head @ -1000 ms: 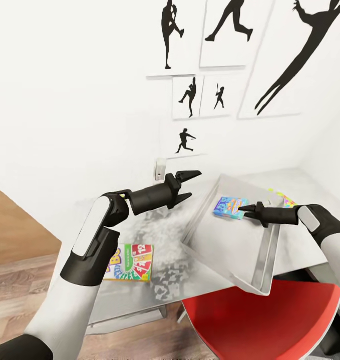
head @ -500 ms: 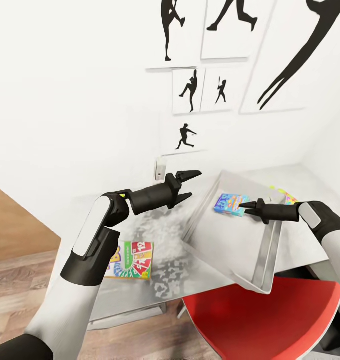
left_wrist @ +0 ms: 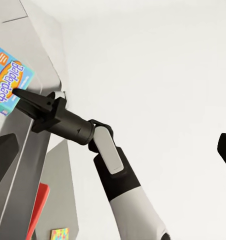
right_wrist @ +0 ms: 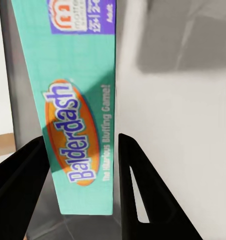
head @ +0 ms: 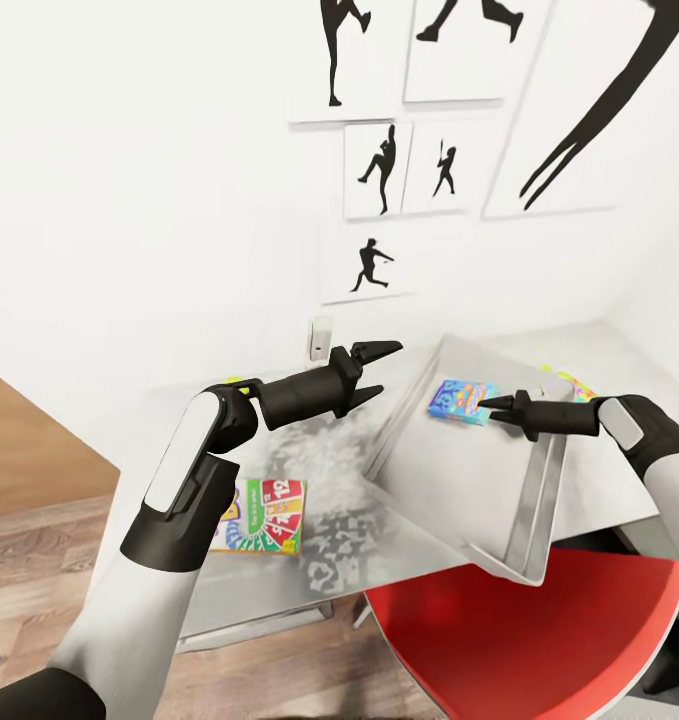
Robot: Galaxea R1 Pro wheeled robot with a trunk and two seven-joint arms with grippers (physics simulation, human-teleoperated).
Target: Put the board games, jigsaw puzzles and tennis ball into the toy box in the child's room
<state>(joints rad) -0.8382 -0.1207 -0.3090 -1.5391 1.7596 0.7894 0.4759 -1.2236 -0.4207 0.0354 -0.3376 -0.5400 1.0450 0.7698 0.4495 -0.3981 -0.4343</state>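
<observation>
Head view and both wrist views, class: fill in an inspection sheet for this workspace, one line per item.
Surface: pale grey table, speckled reflections near its front.
Job's things: Balderdash board game lies inside the toy box; colourful board game on the table; jigsaw puzzle beyond the box; tennis ball peeks behind the left arm.
Clutter: nothing seen.
End effectors: left end effector open, empty, above the table; right end effector at the Balderdash's edge, open.
Cables: nothing seen.
Surroundings: red chair, silhouette prints, wood floor.

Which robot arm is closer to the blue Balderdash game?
Right. The right tool is at the Balderdash game's edge inside the toy box; the left tool hovers beside the box.
</observation>
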